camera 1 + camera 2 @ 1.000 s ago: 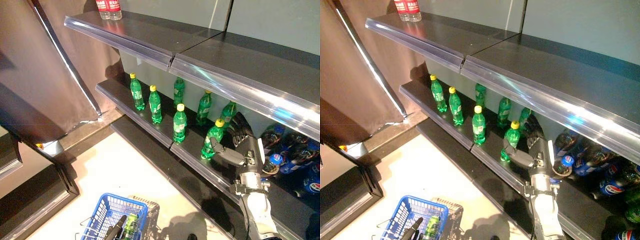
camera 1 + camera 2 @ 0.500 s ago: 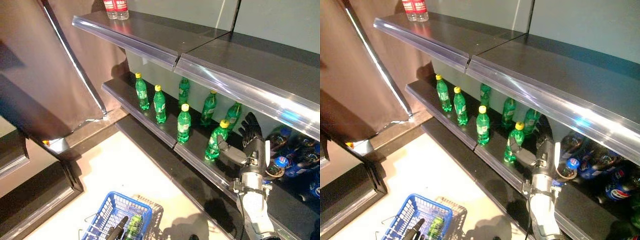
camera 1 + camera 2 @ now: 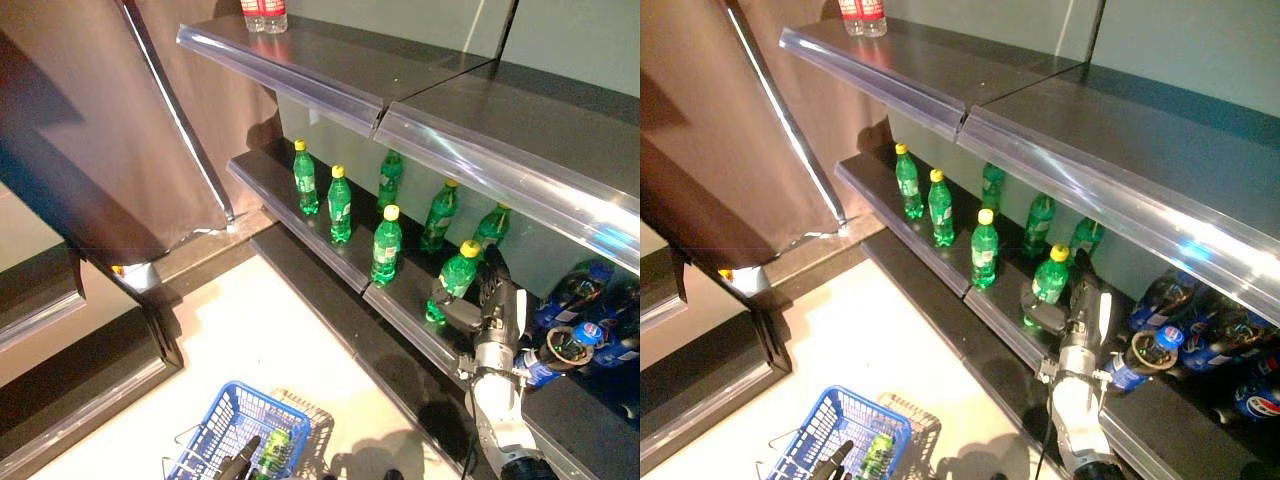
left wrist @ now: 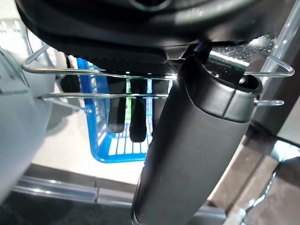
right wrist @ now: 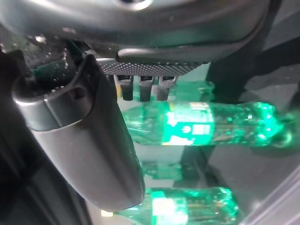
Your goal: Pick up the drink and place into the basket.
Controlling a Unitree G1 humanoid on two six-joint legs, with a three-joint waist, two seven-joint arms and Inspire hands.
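A green bottle with a yellow cap stands at the front of the middle shelf. My right hand is right beside it, open. Its thumb lies against the bottle's lower body and its fingers reach up behind it. In the right wrist view the bottle lies past the thumb and the straight fingers. My left hand is shut on the wire handles of the blue basket, which hangs low at the left. A green drink lies in the basket.
More green bottles stand along the middle shelf. Dark bottles with blue caps lie to the right of my hand. The upper shelf overhangs the bottles. Red-labelled bottles stand on top. A brown panel is at the left.
The whole view has shifted, so the camera moved. My right hand has stayed at the front green bottle and turned more edge-on, closer to it. The basket hangs as before.
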